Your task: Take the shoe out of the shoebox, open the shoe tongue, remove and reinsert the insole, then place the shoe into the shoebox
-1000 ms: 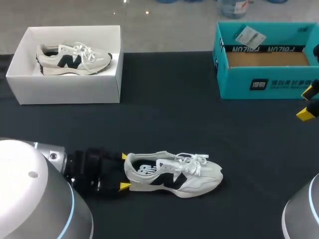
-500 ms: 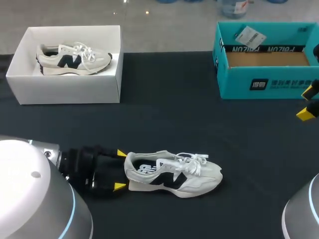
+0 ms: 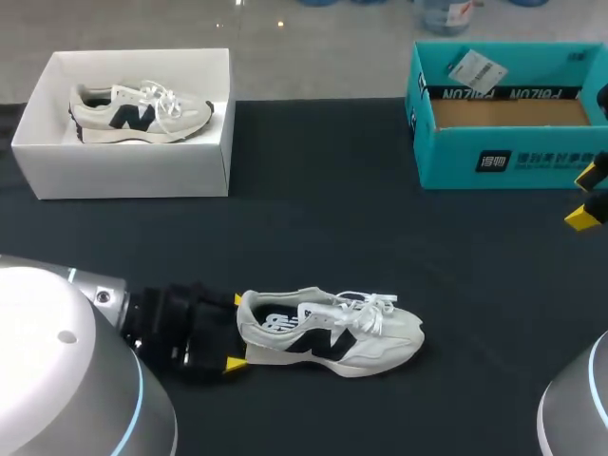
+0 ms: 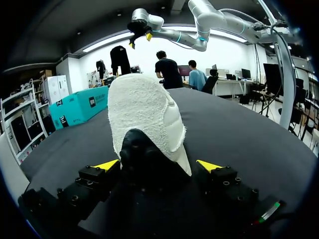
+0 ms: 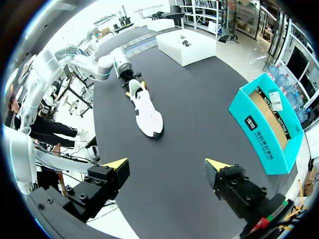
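A white sneaker with black side marks (image 3: pixel 328 332) lies on its sole on the black table, toe to the right. My left gripper (image 3: pixel 237 332) is at its heel, open, one yellow tip on each side. In the left wrist view the heel of the sneaker (image 4: pixel 144 114) stands between the fingers of the left gripper (image 4: pixel 158 165), with small gaps on both sides. My right gripper (image 3: pixel 587 196) hangs open and empty high at the right edge. From there the right gripper (image 5: pixel 167 164) looks down on the sneaker (image 5: pixel 146 110).
A white shoebox (image 3: pixel 38 161) at the back left holds a second matching sneaker (image 3: pixel 141 112). An open teal box (image 3: pixel 508 161) with a loose tag stands at the back right. Bare black table (image 3: pixel 332 218) lies between the boxes and the sneaker.
The left gripper's fingers have spread wider around the heel, and the gripper shifted slightly back and forth. The sneaker and the right arm have not moved.
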`<state>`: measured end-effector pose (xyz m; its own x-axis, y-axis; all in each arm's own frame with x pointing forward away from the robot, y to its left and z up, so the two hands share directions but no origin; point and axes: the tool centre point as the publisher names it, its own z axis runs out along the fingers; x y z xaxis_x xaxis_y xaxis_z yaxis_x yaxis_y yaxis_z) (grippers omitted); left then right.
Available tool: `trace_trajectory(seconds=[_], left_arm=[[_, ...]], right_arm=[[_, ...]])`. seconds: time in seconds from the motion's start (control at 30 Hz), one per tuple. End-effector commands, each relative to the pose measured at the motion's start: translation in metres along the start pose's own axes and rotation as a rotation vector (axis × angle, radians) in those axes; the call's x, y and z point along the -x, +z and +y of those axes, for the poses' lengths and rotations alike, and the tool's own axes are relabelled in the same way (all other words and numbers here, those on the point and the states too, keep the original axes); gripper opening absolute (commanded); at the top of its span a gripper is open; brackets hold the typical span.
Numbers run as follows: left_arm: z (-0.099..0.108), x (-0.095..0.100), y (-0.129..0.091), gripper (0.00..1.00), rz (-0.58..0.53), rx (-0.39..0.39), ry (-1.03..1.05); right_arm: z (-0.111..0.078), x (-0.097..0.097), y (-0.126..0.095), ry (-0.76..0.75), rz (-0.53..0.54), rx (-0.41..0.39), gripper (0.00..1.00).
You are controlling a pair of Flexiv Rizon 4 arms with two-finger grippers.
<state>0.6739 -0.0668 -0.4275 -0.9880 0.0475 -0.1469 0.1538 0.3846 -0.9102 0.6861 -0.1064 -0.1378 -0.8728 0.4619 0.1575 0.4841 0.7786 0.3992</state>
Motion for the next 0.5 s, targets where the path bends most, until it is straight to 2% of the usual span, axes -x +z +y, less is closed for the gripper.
trace_trajectory(seconds=[0.03, 0.13, 0.37, 0.5], left_arm=[[0.0021, -0.0005, 0.0046, 0.87, 0.006, 0.003, -0.009], [0.0031, 0.0003, 0.0052, 0.00, 0.002, 0.003, -0.019], [0.0012, 0.0012, 0.0042, 0.00, -0.008, 0.004, -0.010], [0.0009, 0.0022, 0.0021, 0.00, -0.013, 0.033, -0.022]], right_arm=[[0.0004, 0.0010, 0.0009, 0.001, 0.001, -0.003, 1.00], [0.0004, 0.0010, 0.0009, 0.001, 0.001, -0.003, 1.00], [0.0004, 0.0010, 0.0009, 0.001, 0.001, -0.003, 1.00], [0.0004, 0.0010, 0.0009, 0.001, 0.001, -0.003, 1.00]])
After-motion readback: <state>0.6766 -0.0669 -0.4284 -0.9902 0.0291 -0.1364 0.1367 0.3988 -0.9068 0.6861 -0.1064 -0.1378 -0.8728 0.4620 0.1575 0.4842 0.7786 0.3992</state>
